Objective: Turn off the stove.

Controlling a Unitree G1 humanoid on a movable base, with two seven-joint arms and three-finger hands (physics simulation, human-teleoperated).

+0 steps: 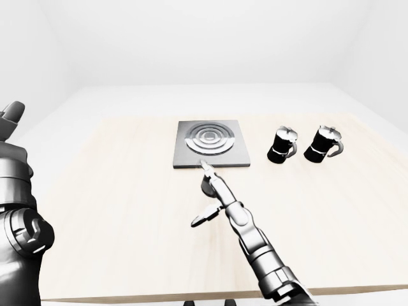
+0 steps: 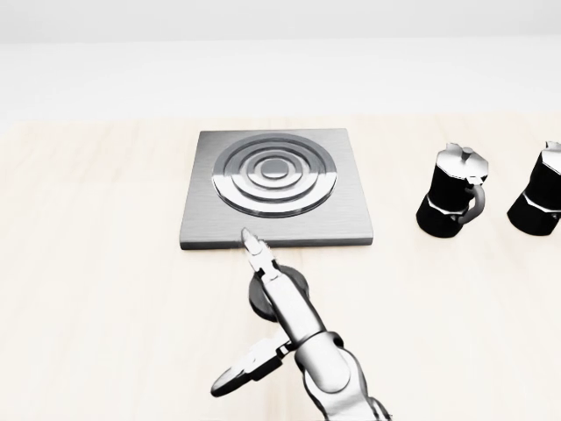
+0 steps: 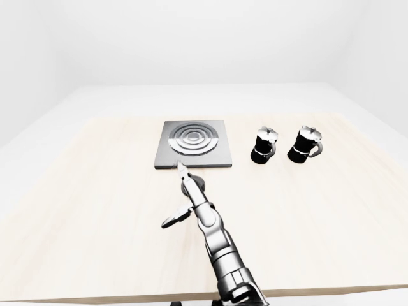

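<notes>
Brushed-steel stove (image 2: 279, 189) is seen at centre frame on the table (image 2: 88, 263); its black knob (image 2: 294, 288) just below is covered by the right hand (image 2: 272, 307), fingers (image 2: 250, 241) splayed, nothing grasped, evidently for turning it.

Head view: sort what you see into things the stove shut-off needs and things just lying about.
Needed for the job:
- stove
- knob, below the stove's lower edge, partly hidden by the right hand
- right hand, fingers spread over the knob

Just lying about:
- two coffee pots, right of the stove
- table
</notes>
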